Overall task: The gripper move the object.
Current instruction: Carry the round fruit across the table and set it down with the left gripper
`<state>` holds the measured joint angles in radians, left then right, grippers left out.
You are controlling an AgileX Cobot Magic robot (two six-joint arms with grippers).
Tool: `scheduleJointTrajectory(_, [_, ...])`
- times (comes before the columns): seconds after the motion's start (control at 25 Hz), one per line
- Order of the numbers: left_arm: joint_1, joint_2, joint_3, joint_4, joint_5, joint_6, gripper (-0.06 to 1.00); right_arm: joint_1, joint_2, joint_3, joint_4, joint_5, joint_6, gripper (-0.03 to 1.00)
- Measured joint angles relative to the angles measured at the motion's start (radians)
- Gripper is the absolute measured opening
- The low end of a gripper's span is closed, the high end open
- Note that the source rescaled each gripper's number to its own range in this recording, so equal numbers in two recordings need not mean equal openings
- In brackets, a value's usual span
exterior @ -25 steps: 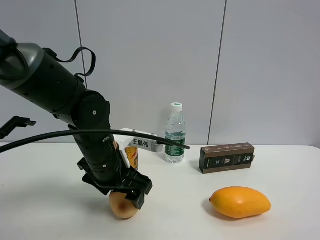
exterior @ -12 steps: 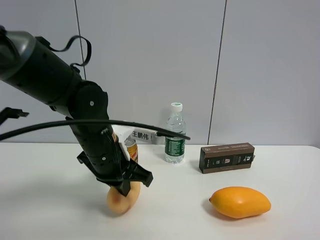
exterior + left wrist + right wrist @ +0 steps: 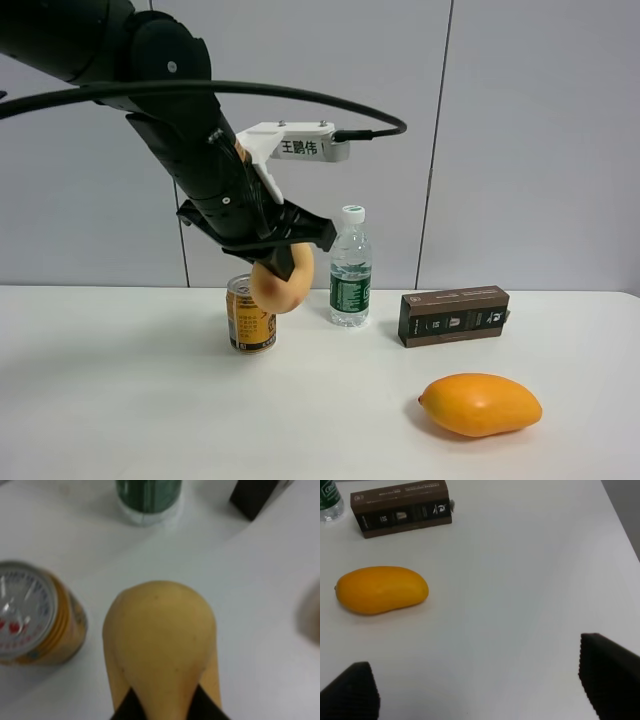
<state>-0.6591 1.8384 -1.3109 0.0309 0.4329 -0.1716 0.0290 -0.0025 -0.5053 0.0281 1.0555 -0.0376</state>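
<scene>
My left gripper, a black claw on a thick black arm with a white labelled bracket, is shut on the peach-like fruit and holds it in the air, well above the table, just in front of the can's top. In the left wrist view the pale yellow fruit fills the middle, held between the dark jaws at the frame's lower edge. My right gripper is open and empty; its two dark fingertips hang over bare table, apart from the mango.
A yellow drink can stands to the left of the raised fruit. A water bottle and a dark brown box stand behind. A large orange-yellow mango lies at the front right. The white table ends at a grey wall.
My left gripper has lifted the fruit from the table at the front up and back to about can-top height. The right arm has not visibly moved.
</scene>
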Motion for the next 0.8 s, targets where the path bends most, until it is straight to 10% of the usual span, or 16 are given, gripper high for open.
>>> scheduleJointTrajectory(0.8, [-0.069,0.381,-0.268,-0.009,0.050,0.078,0.00,0.000,0.000,0.000,0.000,0.000,0.000,1.00])
